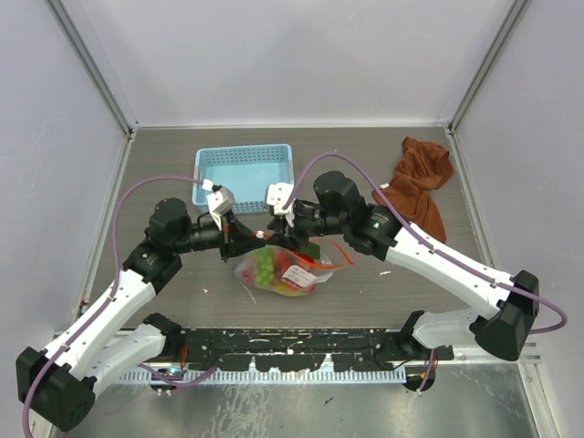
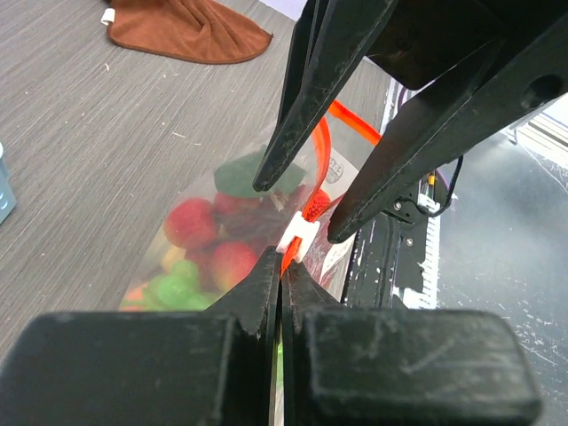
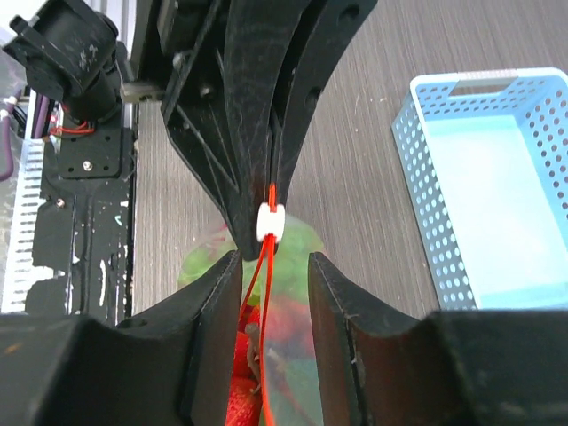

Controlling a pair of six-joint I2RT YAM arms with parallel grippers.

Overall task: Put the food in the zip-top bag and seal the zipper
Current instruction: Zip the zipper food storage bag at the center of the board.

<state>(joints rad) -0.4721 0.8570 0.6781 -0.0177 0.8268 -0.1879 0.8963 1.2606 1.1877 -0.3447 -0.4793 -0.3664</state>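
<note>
While both arms lean in from the near edge, the zip-top bag (image 1: 276,274) lies on the worktop (image 1: 164,173) just ahead of their bases, about midway between them. All the food (image 2: 191,224) I can see is already inside. Red fruit, green grapes and a dark green leaf show through the clear, crumpled plastic, so I'd call the filling done and the sealing the part in hand.

The bag's mouth is lifted off the worktop toward the two hands, which meet nose to nose above it. The left hand (image 2: 281,264) is clenched on the zipper (image 2: 321,151), pinching the red-orange strip right beside the white slider (image 3: 268,222). The right hand (image 3: 273,266) is released: its jaws stand apart on either side of the strip, which runs between them with daylight on both sides.

Beyond the slider the strip bows up in a loop, so to my eye that stretch is not yet pressed shut, though I can't tell how much of the run is closed.

Farther back sits the light-blue basket (image 1: 245,173), and well off to the far right is the rust-brown cloth (image 1: 420,182), bunched up.
</note>
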